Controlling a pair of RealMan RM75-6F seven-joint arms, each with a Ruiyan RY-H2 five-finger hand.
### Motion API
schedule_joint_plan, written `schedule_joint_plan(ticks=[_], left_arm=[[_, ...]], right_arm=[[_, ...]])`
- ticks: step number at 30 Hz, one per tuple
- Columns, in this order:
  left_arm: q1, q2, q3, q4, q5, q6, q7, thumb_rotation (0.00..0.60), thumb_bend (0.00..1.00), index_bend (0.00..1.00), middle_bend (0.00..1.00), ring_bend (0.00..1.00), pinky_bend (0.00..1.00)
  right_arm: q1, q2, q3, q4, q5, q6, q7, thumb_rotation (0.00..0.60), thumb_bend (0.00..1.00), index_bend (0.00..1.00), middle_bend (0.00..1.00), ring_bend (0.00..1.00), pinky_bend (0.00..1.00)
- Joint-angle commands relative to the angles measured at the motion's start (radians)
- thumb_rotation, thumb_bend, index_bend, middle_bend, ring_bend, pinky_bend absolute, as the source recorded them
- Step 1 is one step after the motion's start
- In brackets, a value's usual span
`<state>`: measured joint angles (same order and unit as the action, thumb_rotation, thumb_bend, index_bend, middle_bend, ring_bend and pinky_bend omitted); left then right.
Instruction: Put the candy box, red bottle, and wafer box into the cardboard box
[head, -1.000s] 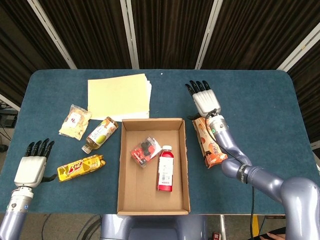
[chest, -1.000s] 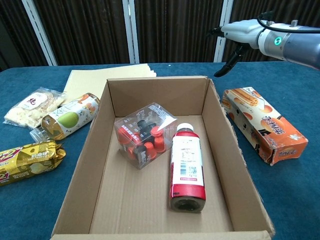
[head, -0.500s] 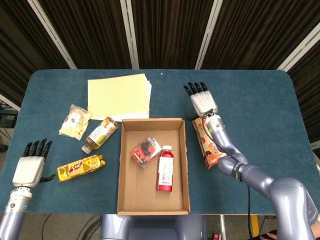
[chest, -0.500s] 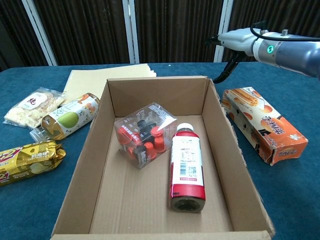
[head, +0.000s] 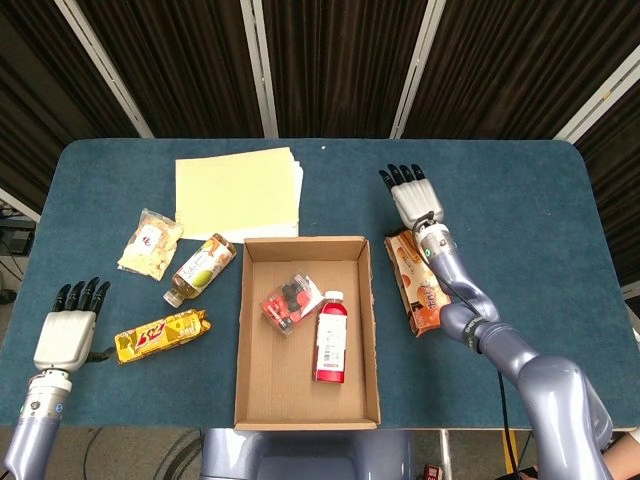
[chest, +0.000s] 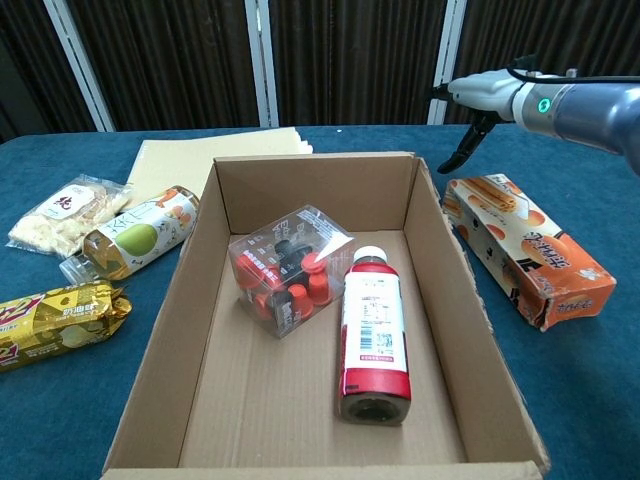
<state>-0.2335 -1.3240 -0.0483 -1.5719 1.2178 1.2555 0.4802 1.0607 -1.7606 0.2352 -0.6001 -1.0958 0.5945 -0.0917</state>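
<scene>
Right hand (head: 415, 201) has drifted slightly right over the last second and now hovers flat above the far end of the wafer box (head: 416, 281), fingers spread, holding nothing, so no grasp has begun; candy box (head: 291, 302) and red bottle (head: 331, 337) already lie in the cardboard box (head: 371, 330). Wafer box lies on the table just beside the carton's right wall, so the near side is tight for fingers, while the right side is open. Left hand (head: 65, 335) rests open near the front-left edge, well apart.
</scene>
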Motion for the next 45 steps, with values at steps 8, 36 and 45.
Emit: schedule_joint_plan(ticks=[8,36,45], left_arm=[[-0.010,-0.007,0.002,0.006,-0.010,-0.011,0.005,0.537,0.00,0.00,0.00,0.00,0.00],[-0.014,-0.030,0.010,0.026,-0.027,-0.007,0.040,0.536,0.00,0.00,0.00,0.00,0.00],[-0.018,-0.045,0.011,0.029,-0.041,-0.009,0.063,0.531,0.00,0.00,0.00,0.00,0.00]], right_arm=[[0.010,-0.052,-0.005,0.078,-0.064,-0.018,0.084,0.600,0.00,0.00,0.00,0.00,0.00],[-0.004,-0.117,-0.058,0.272,-0.162,-0.102,0.214,0.600,0.00,0.00,0.00,0.00,0.00],[-0.034,-0.096,-0.089,0.345,-0.207,-0.113,0.275,0.600,0.00,0.00,0.00,0.00,0.00]])
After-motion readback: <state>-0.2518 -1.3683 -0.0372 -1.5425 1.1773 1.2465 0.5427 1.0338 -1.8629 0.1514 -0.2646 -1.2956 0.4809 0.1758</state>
